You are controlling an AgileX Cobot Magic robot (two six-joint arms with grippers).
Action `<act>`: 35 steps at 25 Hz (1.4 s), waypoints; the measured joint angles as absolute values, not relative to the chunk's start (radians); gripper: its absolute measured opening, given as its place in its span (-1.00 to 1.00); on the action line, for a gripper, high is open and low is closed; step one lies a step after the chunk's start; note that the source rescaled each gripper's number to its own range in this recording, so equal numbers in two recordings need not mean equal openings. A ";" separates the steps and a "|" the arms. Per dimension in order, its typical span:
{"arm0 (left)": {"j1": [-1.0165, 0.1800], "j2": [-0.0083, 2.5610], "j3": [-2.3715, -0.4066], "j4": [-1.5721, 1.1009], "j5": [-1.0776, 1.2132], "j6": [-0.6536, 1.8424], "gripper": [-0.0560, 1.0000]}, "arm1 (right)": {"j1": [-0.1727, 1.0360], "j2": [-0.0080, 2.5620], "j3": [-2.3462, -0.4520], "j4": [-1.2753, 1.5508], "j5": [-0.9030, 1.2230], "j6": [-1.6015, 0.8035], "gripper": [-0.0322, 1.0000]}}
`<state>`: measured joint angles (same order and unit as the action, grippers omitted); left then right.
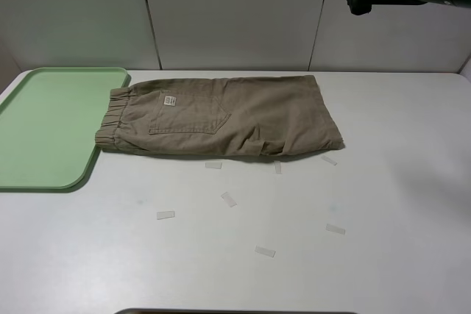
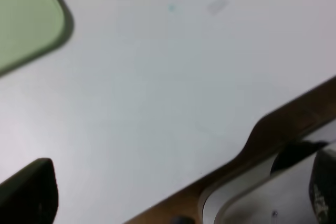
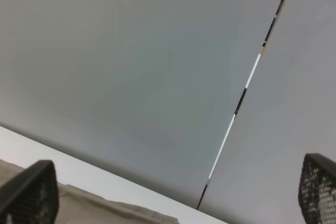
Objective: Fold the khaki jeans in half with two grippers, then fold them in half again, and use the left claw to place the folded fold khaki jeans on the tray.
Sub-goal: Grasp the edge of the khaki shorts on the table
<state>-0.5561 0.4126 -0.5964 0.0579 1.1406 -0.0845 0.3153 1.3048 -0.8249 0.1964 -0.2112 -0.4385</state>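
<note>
Overhead, we are holding the right gripper's jaws wide apart, seemingly ready for the next fold of the khaki jeans lying well below them, waistband touching the tray; the left claw's jaws, we cannot tell.

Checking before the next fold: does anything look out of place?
Several small white strips lie scattered on the table on the near side of the khaki jeans, like loose tape scraps. Nothing else stands out.

Soft, even overhead light fills the sharp high view, leaving only thin shadows under the near edges of the khaki jeans and the tray, while the left wrist view is blurred and the right wrist view dimmer and grey.
</note>
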 joint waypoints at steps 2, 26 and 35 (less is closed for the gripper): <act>-0.556 0.413 -0.564 0.058 1.124 -0.077 1.00 | 0.315 1.305 -0.825 0.196 -0.211 -0.438 1.00; -0.556 0.411 -0.484 0.044 1.062 -0.034 1.00 | 0.315 1.305 -0.825 0.196 -0.211 -0.438 1.00; -0.432 0.208 -0.481 0.047 1.061 -0.034 1.00 | 0.315 1.305 -0.825 0.196 -0.211 -0.438 1.00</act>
